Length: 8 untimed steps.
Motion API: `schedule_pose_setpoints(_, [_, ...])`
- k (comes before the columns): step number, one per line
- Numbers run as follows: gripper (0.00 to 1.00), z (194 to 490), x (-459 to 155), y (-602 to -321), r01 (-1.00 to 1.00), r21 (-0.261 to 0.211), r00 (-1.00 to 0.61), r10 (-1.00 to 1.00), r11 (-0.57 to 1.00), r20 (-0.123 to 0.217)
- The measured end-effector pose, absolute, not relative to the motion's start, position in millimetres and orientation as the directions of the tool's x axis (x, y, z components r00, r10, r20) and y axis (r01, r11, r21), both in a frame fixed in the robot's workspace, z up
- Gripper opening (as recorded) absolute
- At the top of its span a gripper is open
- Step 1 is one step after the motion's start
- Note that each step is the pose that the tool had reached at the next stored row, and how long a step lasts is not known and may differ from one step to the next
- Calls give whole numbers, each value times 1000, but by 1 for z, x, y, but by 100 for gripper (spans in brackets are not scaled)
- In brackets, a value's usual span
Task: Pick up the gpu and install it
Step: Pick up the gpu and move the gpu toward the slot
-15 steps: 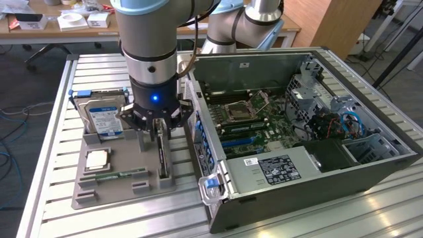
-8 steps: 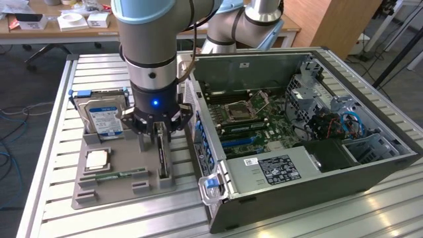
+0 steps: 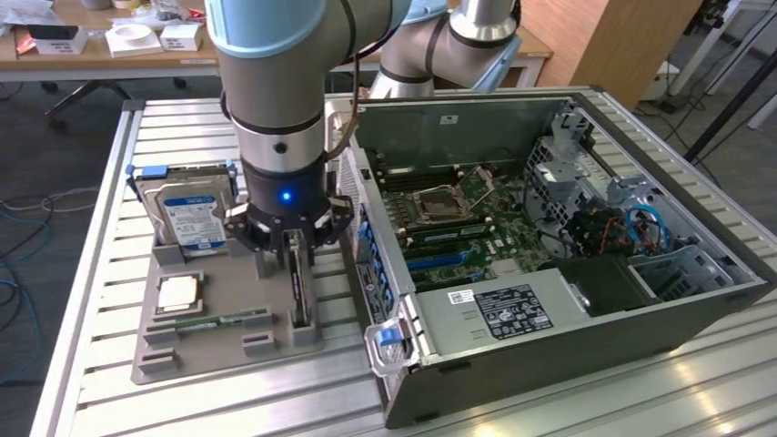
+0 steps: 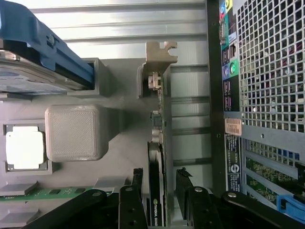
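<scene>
The gpu [image 3: 300, 293] stands on edge in a slot of the grey holder [image 3: 182, 355], lower left of centre in the exterior view, with its silver bracket [image 4: 161, 52] at one end. My hand [image 3: 294, 259] sits over it, released. Its fingers [image 4: 129, 205] straddle the card with a gap on either side. I judge a good grasp needs both pads to meet the card's faces together and square, so it isn't shoved askew in the slot. The hard drive [image 3: 188, 218] stands to the exterior view's left. The open computer case [image 3: 547, 273] is close on the right, all on the slatted desk [image 3: 91, 300].
</scene>
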State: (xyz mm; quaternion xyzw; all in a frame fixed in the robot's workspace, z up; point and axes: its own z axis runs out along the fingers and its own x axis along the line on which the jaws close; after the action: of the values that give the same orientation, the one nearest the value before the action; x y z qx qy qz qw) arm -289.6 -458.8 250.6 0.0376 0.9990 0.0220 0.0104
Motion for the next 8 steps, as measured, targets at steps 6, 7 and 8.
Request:
schedule_pose_setpoints(6, [41, 244, -290, -459, 75, 45, -997, 76, 996, -19])
schedule_pose_setpoints(7, [41, 243, -290, -459, 75, 45, -997, 75, 996, -19])
schedule_pose_setpoints(8, [41, 242, -290, -459, 75, 45, -997, 76, 996, -19])
